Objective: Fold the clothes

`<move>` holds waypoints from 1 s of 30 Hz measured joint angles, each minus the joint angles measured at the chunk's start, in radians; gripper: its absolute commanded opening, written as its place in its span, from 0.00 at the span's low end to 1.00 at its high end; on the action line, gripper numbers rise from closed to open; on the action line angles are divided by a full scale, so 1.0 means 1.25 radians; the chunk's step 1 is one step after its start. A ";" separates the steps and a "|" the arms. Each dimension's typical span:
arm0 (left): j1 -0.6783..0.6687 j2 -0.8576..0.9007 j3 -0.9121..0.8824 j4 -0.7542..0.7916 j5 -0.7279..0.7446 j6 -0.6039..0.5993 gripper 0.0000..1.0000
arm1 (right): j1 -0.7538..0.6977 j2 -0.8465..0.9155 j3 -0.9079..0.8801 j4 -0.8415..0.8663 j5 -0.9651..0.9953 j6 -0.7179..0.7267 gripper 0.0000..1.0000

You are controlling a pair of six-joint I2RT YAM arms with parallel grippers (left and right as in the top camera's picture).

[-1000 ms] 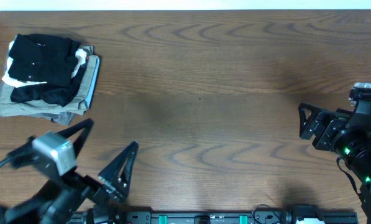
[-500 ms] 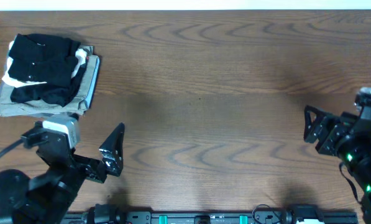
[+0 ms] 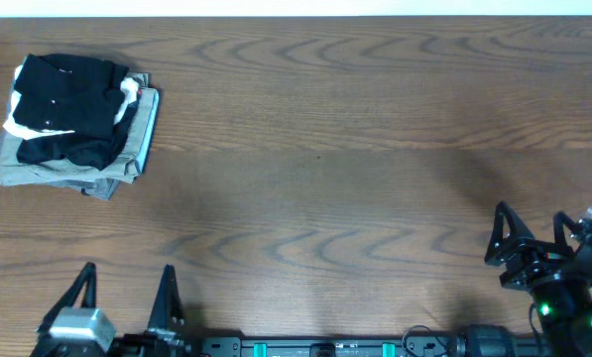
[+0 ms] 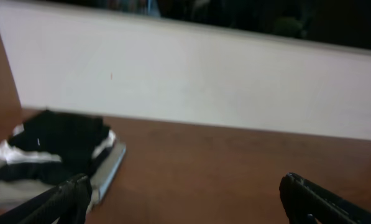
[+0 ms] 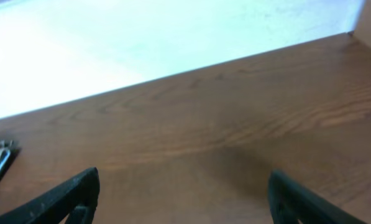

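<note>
At the far left of the table (image 3: 325,149), the black T-shirt (image 3: 67,109) lies bunched on top of a white garment (image 3: 18,127) and grey folded garments (image 3: 38,169). The left gripper (image 3: 126,283) sits at the near edge, jaws spread wide and empty. Its wrist view shows the pale wall (image 4: 204,81) behind the stack. At the near right, the right gripper (image 3: 532,233) also gapes, holding nothing.

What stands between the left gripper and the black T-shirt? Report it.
Nothing visible. The left gripper is open at the near edge; only table lies between it and the black T-shirt, which tops the pile of folded garments at far left.
</note>
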 measured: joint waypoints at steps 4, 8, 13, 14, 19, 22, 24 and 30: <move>0.000 -0.004 -0.078 0.021 -0.006 -0.017 0.98 | 0.000 -0.031 -0.086 0.066 0.023 0.008 0.99; 0.000 -0.004 -0.123 0.037 -0.009 -0.026 0.98 | 0.000 -0.025 -0.123 0.107 0.036 0.008 0.99; 0.000 -0.004 -0.139 0.038 -0.009 -0.032 0.98 | 0.000 -0.013 -0.132 0.113 0.091 0.009 0.99; 0.000 -0.004 -0.139 0.039 -0.009 -0.032 0.98 | 0.000 -0.011 -0.133 0.113 0.105 0.009 0.99; 0.000 -0.004 -0.139 0.039 -0.009 -0.032 0.98 | 0.000 -0.011 -0.133 0.115 0.145 0.009 0.99; 0.000 -0.004 -0.139 0.039 -0.009 -0.032 0.98 | 0.000 -0.011 -0.133 0.115 0.155 0.009 0.99; 0.000 -0.004 -0.139 0.039 -0.009 -0.032 0.98 | 0.000 -0.011 -0.133 0.115 0.159 0.009 0.99; 0.000 -0.004 -0.139 0.039 -0.009 -0.032 0.98 | 0.000 -0.011 -0.133 0.113 0.162 0.009 0.99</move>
